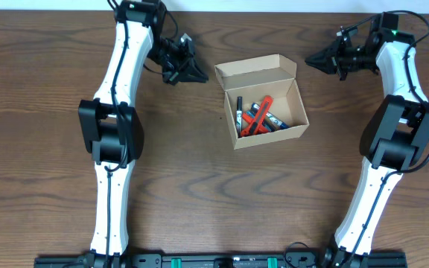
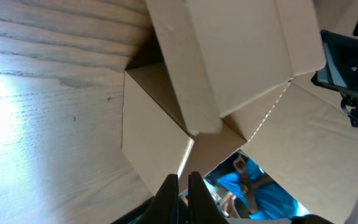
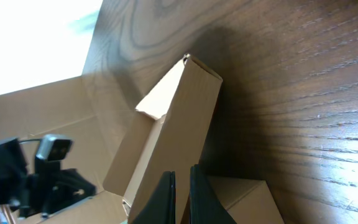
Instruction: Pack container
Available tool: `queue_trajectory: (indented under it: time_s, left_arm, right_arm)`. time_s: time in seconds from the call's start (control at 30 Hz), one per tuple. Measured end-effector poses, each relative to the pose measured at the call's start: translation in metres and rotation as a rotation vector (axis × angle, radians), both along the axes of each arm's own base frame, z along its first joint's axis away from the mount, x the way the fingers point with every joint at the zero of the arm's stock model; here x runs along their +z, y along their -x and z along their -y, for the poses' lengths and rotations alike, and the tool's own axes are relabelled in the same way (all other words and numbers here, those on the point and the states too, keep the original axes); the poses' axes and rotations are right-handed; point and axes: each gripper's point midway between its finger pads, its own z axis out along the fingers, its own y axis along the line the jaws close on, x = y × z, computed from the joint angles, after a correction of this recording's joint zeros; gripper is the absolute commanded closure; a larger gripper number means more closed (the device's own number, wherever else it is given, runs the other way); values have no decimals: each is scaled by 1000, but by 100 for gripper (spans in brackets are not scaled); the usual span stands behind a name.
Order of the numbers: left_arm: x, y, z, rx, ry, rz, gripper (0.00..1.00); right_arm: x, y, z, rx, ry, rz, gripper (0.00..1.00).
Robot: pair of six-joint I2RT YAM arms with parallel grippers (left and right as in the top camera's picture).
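The container, a small tan cardboard box, stands open at the table's middle with its flap lid folded back. Red box cutters and black and blue markers lie inside. My left gripper is shut and empty, just left of the lid and apart from it. My right gripper is shut and empty, just right of the lid. The left wrist view shows the box beyond the closed fingers. The right wrist view shows the box beyond its fingers.
The wooden table stretches round the box. The right arm shows beyond the box in the left wrist view. The left arm shows in the right wrist view. Both arm bases stand at the front edge.
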Motion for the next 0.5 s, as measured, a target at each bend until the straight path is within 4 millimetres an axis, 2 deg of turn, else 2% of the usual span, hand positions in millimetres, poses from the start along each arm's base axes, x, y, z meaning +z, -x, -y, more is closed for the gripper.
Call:
queue_trajectory:
  time_s: [0.23, 0.5]
  left_arm:
    - [-31, 8, 12, 7, 108, -83, 94]
    - [-36, -3, 15, 22, 135, -47, 94]
  right_arm:
    - [1, 0, -1, 1, -12, 0, 99]
    - [2, 0, -2, 0, -16, -2, 99]
